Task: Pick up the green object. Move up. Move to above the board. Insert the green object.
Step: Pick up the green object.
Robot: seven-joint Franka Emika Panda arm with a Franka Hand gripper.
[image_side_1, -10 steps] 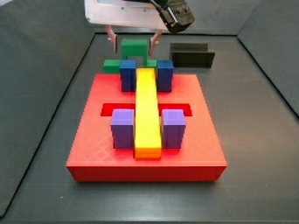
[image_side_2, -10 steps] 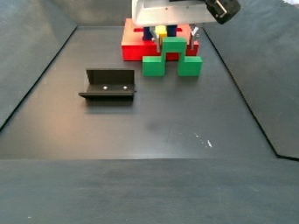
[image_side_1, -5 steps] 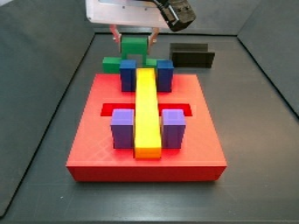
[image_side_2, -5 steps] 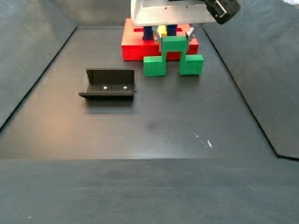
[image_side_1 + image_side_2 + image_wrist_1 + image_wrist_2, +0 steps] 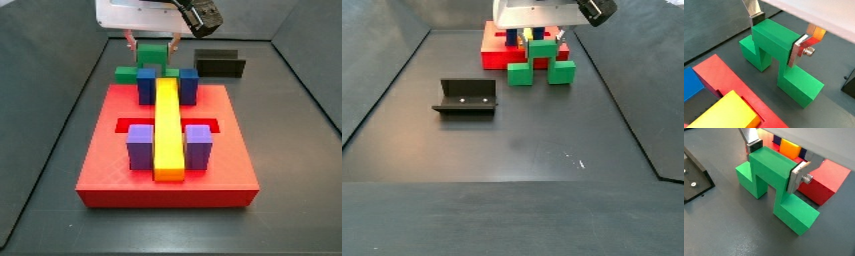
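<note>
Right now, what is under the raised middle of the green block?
Under the green block's raised middle there is an open gap with bare dark floor, seen in both wrist views. The gripper holds that middle with its fingers. The undersides of the two feet are hidden.

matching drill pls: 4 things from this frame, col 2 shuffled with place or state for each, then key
1. green object
2. yellow bar
3. fixture
4. gripper

A. standing alone on the dark floor, away from the board
B. lying along the middle of the board, between blue and purple blocks
C. between the silver fingers, beside the board
D. fingers on both sides of the raised green cube

Pairs: 1-C, 2-B, 3-A, 4-D
</note>
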